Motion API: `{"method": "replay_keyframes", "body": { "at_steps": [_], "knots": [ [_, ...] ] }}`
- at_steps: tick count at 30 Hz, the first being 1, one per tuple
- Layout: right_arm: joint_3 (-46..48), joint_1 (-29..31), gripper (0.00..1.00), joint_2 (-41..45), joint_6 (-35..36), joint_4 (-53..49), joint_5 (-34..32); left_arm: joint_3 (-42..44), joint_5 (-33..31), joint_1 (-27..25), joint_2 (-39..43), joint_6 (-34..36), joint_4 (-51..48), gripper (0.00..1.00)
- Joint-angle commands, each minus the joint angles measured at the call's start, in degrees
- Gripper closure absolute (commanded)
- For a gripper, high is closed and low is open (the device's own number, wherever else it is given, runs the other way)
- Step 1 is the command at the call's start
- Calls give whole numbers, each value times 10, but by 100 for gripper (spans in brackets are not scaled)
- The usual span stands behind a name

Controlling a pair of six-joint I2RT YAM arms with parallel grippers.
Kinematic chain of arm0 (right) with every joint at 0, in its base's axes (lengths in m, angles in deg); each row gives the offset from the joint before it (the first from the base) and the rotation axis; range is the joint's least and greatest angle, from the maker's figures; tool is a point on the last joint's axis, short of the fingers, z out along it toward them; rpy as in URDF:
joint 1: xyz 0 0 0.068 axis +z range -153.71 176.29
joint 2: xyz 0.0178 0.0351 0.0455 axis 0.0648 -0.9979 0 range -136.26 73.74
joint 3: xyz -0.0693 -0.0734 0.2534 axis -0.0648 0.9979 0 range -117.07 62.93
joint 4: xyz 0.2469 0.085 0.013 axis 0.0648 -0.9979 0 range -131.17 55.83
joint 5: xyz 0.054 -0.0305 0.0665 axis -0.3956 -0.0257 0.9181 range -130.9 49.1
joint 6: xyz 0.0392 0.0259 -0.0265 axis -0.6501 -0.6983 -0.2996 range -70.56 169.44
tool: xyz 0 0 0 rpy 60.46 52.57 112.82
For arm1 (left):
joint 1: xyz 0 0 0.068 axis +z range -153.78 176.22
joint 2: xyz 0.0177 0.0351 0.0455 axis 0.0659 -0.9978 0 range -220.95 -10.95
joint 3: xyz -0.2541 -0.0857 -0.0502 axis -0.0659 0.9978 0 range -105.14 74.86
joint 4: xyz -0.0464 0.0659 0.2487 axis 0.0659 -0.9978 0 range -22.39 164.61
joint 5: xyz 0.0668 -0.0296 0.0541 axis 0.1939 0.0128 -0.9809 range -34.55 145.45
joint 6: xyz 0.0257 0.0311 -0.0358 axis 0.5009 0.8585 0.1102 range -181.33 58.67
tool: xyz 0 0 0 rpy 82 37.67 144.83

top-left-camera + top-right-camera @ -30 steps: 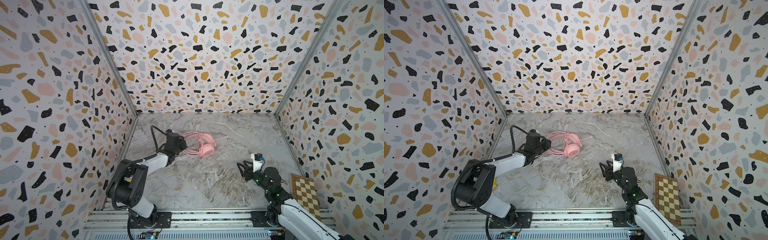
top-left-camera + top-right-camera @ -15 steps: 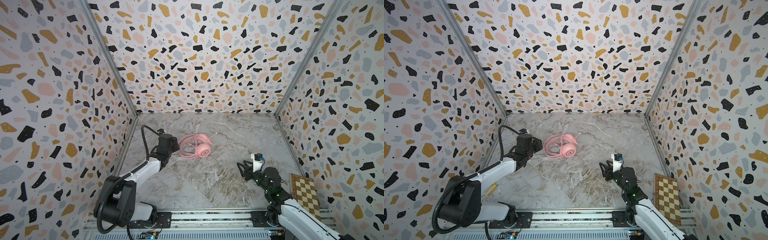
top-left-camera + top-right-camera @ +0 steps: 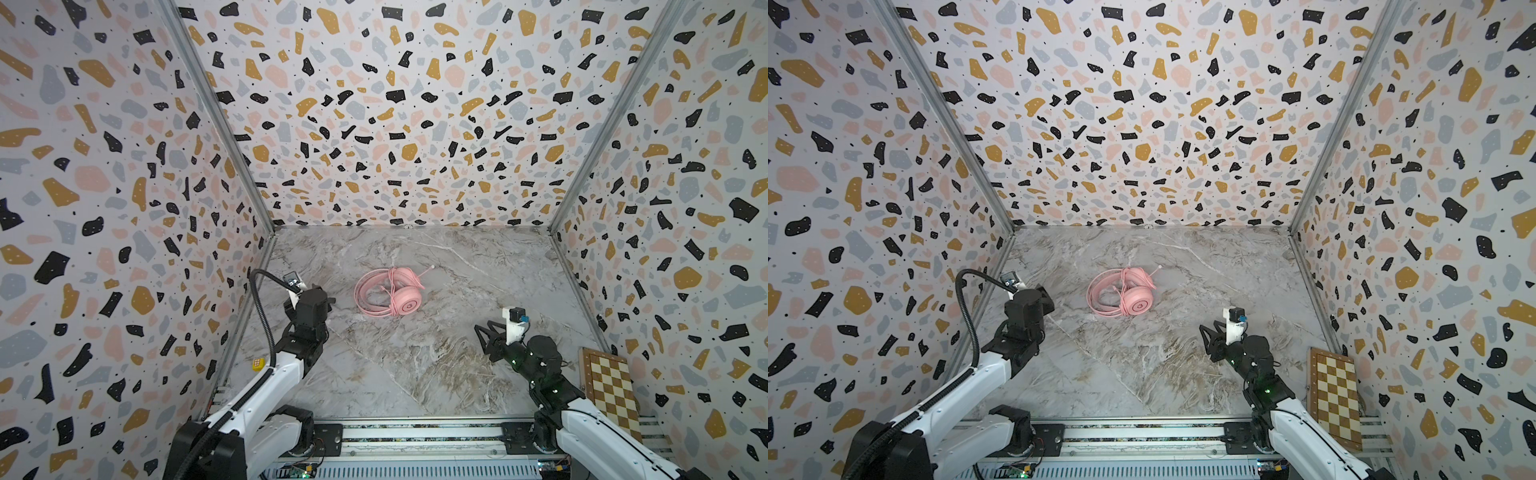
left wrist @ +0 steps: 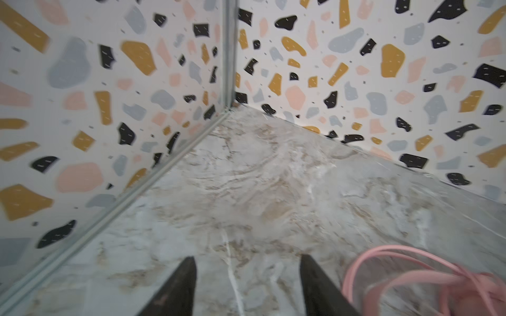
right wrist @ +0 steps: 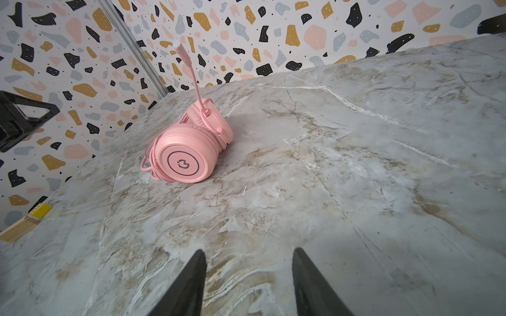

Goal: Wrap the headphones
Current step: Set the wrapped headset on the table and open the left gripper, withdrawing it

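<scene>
The pink headphones (image 3: 390, 293) (image 3: 1123, 293) lie on the marble floor a little left of the middle, with the earcups stacked, the cable wound around them and the boom mic sticking up toward the back. The right wrist view shows an earcup's round face (image 5: 186, 162). In the left wrist view only the headband loop (image 4: 397, 262) shows at the edge. My left gripper (image 3: 311, 297) (image 3: 1034, 297) (image 4: 249, 258) stands open and empty to the left of the headphones, apart from them. My right gripper (image 3: 486, 332) (image 3: 1208, 330) (image 5: 249, 250) hovers open and empty at the front right, well short of them.
A chessboard (image 3: 611, 386) (image 3: 1335, 390) leans at the front right wall. A small yellow block (image 3: 257, 363) (image 5: 41, 210) sits by the left wall. Terrazzo-patterned walls close in the left, back and right, and a metal rail (image 3: 415, 436) runs along the front.
My left gripper has opened, let go of the headphones and drawn back to the left and front. The headphones ended slightly further left. The right arm has not moved.
</scene>
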Motion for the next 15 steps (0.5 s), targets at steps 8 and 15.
{"method": "replay_keyframes", "body": {
  "at_steps": [8, 15],
  "knots": [
    [3, 6, 47, 6, 0, 13, -12, 106, -159, 24, 8, 88, 223, 0],
    [5, 10, 47, 5, 2, 15, -17, 190, -150, 30, -95, 140, 460, 0]
  ]
}}
